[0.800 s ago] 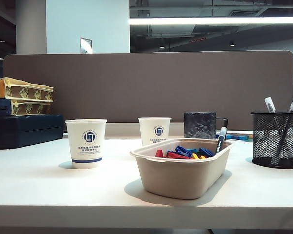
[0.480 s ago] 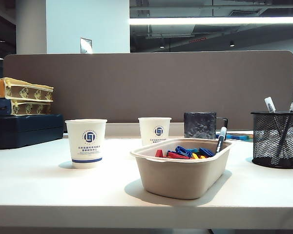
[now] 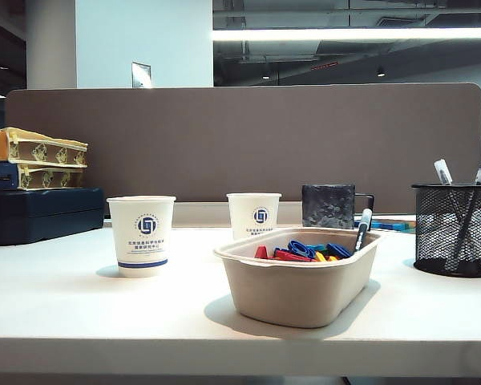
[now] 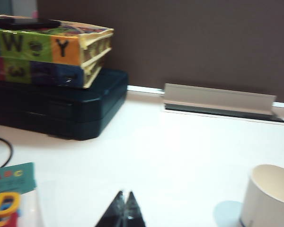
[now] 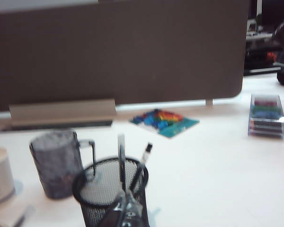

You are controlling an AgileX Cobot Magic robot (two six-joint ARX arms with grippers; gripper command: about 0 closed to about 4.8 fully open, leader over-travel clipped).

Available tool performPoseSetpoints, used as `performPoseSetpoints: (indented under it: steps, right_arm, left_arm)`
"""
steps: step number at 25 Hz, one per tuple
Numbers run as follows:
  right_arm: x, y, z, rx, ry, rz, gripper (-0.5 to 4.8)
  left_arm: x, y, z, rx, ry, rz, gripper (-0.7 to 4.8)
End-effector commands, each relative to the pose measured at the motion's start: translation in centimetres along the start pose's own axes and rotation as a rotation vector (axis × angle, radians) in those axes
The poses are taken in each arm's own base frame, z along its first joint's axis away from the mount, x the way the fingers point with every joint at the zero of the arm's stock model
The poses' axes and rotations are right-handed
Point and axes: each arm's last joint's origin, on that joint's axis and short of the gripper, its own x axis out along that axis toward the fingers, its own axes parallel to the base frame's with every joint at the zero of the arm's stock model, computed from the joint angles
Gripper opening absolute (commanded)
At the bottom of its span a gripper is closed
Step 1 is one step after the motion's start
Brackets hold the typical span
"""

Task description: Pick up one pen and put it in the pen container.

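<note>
Nearest, at mid-frame of the exterior view, the pen [image 3: 363,229] leans on the beige tray [image 3: 298,293]'s rim, easy to pinch. At far right stands the pen container [image 3: 454,229], already holding pens. Left tool [image 4: 123,208] and right tool [image 5: 126,208] are closed, empty, above the table [image 3: 80,313], both moving.

bright overhead strip light [image 3: 353,34]; exterior sharp, both wrist views blurred.
</note>
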Motion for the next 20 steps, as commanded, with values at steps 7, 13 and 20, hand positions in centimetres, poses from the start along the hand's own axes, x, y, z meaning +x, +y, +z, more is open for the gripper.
performPoseSetpoints:
  steps: [7,13,20]
  right_arm:
    - [-0.2,0.2,1.9,0.055,-0.122,0.016,0.08]
    - [-0.5,0.3,3.7,0.050,-0.146,0.018,0.49]
    - [-0.6,0.6,5.6,0.029,-0.128,0.049,0.54]
  left_arm:
    - [-0.4,-0.6,2.6,0.015,-0.096,-0.124,-0.05]
    - [-0.6,-0.8,3.3,0.017,-0.109,-0.196,-0.01]
    - [-1.0,-1.2,6.6,0.076,-0.169,-0.218,0.35]
